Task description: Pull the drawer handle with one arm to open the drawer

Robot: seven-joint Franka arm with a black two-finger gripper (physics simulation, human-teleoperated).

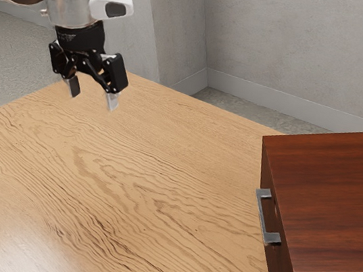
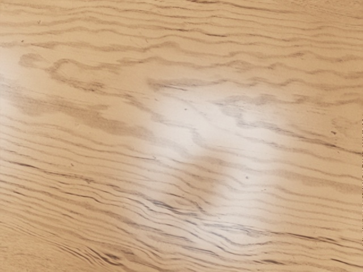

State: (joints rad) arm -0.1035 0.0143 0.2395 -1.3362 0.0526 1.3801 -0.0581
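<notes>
Exterior view: black gripper (image 1: 92, 97) hangs above the light wood-grain table (image 1: 125, 189) at the view's upper left, fingers spread apart, nothing between them. Dark reddish wooden cabinet (image 1: 336, 200) stands at the view's right edge. Its metal drawer handle (image 1: 267, 217) is on the face turned toward the arm, well apart from the gripper.

Wrist view: bare tabletop (image 2: 85, 187) under the hand, wavy grain, a pale patch of glare (image 2: 210, 153) near the middle.
</notes>
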